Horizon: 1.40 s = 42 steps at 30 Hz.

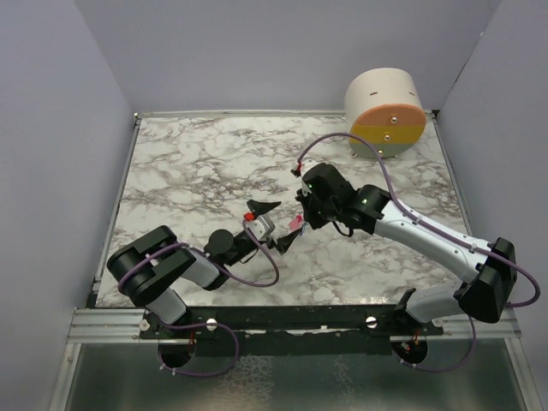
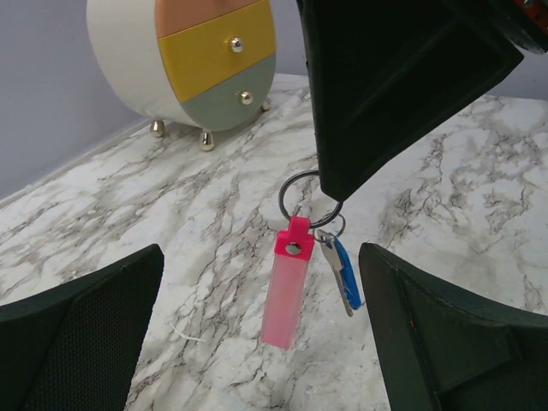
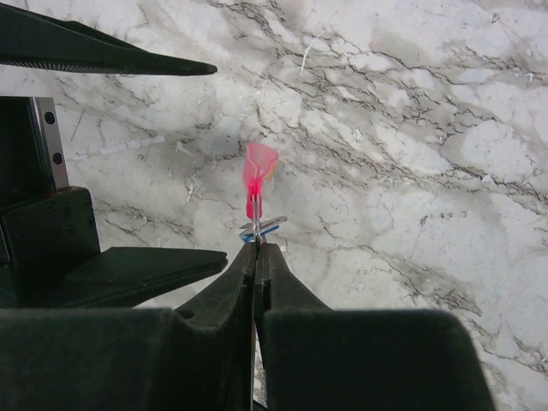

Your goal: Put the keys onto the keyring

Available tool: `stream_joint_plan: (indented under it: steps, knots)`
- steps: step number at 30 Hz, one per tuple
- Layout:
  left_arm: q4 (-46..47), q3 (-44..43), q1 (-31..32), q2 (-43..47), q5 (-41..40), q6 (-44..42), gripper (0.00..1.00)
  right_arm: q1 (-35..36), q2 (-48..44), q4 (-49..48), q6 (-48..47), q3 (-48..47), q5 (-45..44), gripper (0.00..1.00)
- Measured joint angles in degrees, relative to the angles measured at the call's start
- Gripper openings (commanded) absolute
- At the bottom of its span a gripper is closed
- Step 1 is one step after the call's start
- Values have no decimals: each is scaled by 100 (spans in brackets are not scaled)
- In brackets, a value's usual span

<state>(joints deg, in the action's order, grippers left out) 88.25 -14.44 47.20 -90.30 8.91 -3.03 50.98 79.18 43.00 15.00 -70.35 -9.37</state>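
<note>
My right gripper (image 3: pixel 256 248) is shut on the keyring's thin silver wire ring (image 2: pixel 301 197) and holds it above the marble table. The pink-red bar tag (image 2: pixel 287 291) hangs down from the ring. The blue-headed key (image 2: pixel 346 276) hangs beside the tag on a smaller silver loop linked to the ring. In the right wrist view the tag (image 3: pixel 259 167) and key (image 3: pixel 259 229) show just past the shut jaws. My left gripper (image 2: pixel 259 257) is open and empty, its fingers wide on either side of the hanging tag and key, not touching them. In the top view both grippers, left (image 1: pixel 272 224) and right (image 1: pixel 302 220), meet mid-table.
A round drawer box (image 1: pixel 385 107) with pink, yellow and green drawers stands at the table's far right corner; it also shows in the left wrist view (image 2: pixel 197 60). Grey walls enclose the marble table (image 1: pixel 197 163). Purple cables loop along both arms.
</note>
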Motion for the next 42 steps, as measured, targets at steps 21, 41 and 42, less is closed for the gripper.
stream_joint_plan:
  steps: [21,41,42]
  knots:
    - [0,-658,0,-839,-4,0,99,0,81,-15,-33,-87,114,1]
    - [2,-562,-227,-621,-597,-216,99,0,-22,-9,-31,-61,109,1]
    - [2,-560,-243,-605,-599,-214,99,0,-22,-11,-31,-61,109,1]
